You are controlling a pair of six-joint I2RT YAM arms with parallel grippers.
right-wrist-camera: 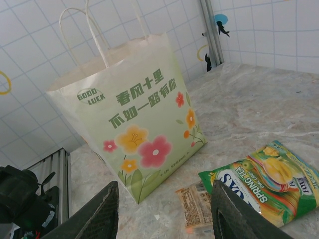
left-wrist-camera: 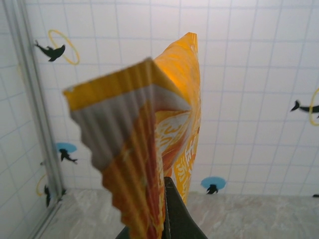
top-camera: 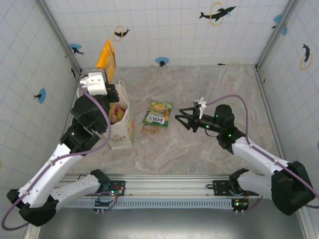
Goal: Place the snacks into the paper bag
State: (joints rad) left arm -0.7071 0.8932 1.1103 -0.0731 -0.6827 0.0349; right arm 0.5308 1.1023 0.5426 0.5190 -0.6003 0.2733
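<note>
Drop-in step: orange packet (left-wrist-camera: 149,149) is clamped in the left gripper (left-wrist-camera: 167,214) jaws, raised by the paper bag (top-camera: 122,130) at left. Right gripper (top-camera: 178,120) jaws are held half-wide, empty, near 2 packets on the worktop. Next, the packet should be lowered into the bag mouth and released.

Robot lab cell, grid-print walls (top-camera: 164,30) w/ dolphin stickers (top-camera: 217,13), alu frame posts (top-camera: 59,37)

I saw bright, even light, soft shadows on the table (top-camera: 169,154), and the orange packet (left-wrist-camera: 124,149) blurred close to my left wrist camera.
</note>
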